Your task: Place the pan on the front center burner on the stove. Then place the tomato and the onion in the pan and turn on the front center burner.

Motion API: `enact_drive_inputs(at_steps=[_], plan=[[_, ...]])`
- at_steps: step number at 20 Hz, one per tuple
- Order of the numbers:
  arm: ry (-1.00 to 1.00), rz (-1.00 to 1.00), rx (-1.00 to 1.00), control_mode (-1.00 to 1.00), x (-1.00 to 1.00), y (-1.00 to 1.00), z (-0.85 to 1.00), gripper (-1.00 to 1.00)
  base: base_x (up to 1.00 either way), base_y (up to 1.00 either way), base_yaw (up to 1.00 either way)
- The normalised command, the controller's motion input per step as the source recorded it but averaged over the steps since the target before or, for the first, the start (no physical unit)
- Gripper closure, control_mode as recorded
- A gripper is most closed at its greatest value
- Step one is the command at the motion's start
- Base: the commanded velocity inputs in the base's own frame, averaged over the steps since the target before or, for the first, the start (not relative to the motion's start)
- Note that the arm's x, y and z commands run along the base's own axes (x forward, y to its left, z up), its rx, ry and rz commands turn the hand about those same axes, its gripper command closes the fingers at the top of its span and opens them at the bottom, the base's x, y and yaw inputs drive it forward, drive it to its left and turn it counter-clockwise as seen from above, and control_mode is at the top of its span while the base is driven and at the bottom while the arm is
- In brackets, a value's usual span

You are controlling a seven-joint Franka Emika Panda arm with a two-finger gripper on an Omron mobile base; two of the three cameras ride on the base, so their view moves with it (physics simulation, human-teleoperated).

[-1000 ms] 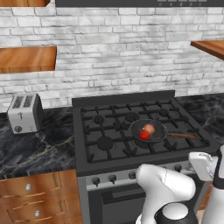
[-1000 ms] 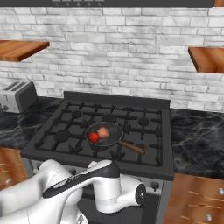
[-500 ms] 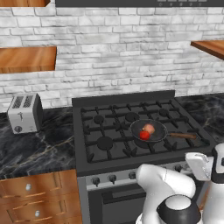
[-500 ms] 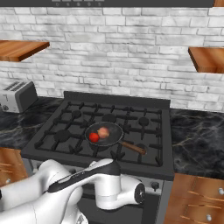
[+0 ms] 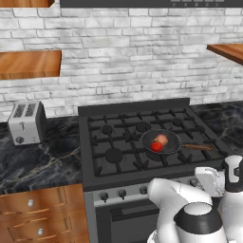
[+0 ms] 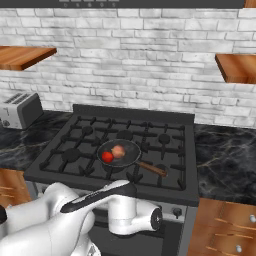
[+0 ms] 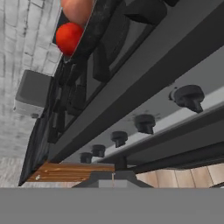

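The pan (image 5: 162, 142) sits on the stove (image 5: 118, 156) (front center burner), holding the tomato (image 5: 157, 146) and onion (image 5: 162, 139). The end effector (image 7: 113, 176), closed on nothing, faces the knobs (image 7: 145, 123).

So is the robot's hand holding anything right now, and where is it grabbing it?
Nothing. The gripper is shut and empty, low in front of the stove's knobs. The tomato and onion sit in the pan.

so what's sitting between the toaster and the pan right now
In the left base view, between the toaster and the pan lie a bare strip of dark marble counter and the stove's left burners with their black grates, nothing resting on them.
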Motion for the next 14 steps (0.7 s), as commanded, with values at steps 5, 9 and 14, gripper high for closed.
enact_drive_inputs(at_steps=[5, 9, 14], plan=[[0.01, 0.0, 0.0, -1.0, 0.12, 0.07, -0.22, 1.0, 0.0, 0.0, 0.0], [0.0, 0.0, 0.0, -1.0, 0.18, 0.09, -0.17, 1.0, 0.0, 0.0, 0.0], [0.0, 0.0, 0.0, -1.0, 0.15, 0.01, -0.11, 1.0, 0.0, 0.0, 0.0]])
